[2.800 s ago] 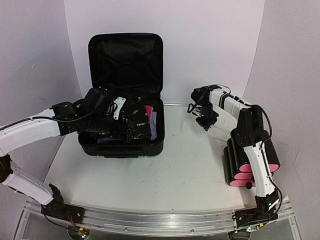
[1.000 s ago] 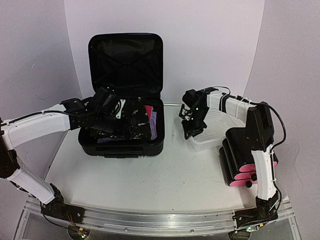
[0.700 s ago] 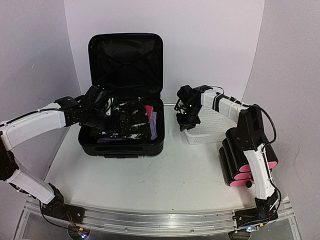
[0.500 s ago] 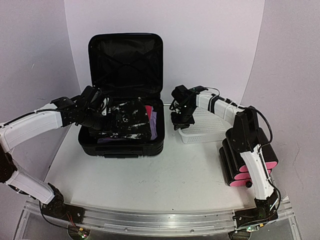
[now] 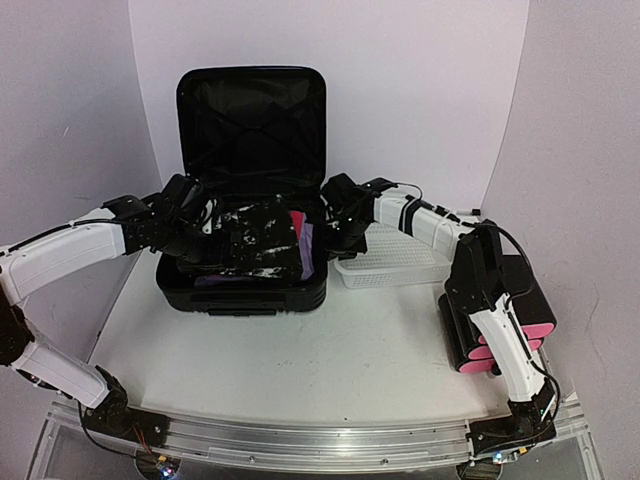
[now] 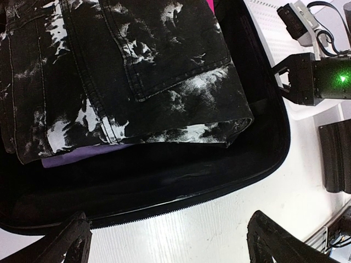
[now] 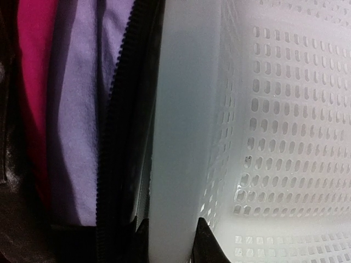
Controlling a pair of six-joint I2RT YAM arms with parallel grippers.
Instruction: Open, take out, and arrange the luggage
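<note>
- Now, the luggage (image 5: 250, 120) was the biggest thing before me. It stood at the back left of the table (image 5: 330, 360), its lid upright against the wall, its base flat and packed full. Opening was done, I judged, and nothing had come out yet.
- Next in size, the white mesh basket (image 5: 400, 262) was what had changed. A few seconds before, it sat far to the right by my right arm. I had dragged it leftward across the table, and its near wall lay tight against the luggage's right side, by the zip.
- That move mattered, I reckoned: the clothes now had a place to go right beside the case, so unloading could begin with short carries.
- The black box with pink drawer fronts (image 5: 500, 320) stood at the right edge, well apart from the luggage, unmoved.
- The folded black-and-white jeans (image 6: 126, 71) lay on top of the pile in the base, untouched.
- A purple garment (image 7: 82, 109) and a pink garment (image 7: 33, 82) were tucked upright along the right wall of the case, just inside the zip.
- My right gripper (image 7: 171, 241) was pinched narrow on the basket's rim, one finger on each side of the white wall.
- My left gripper (image 6: 170, 244) hung wide apart and held nothing, low over the front of the base near the jeans, having edged only slightly over those seconds. I judged it well placed to take the jeans first.
</note>
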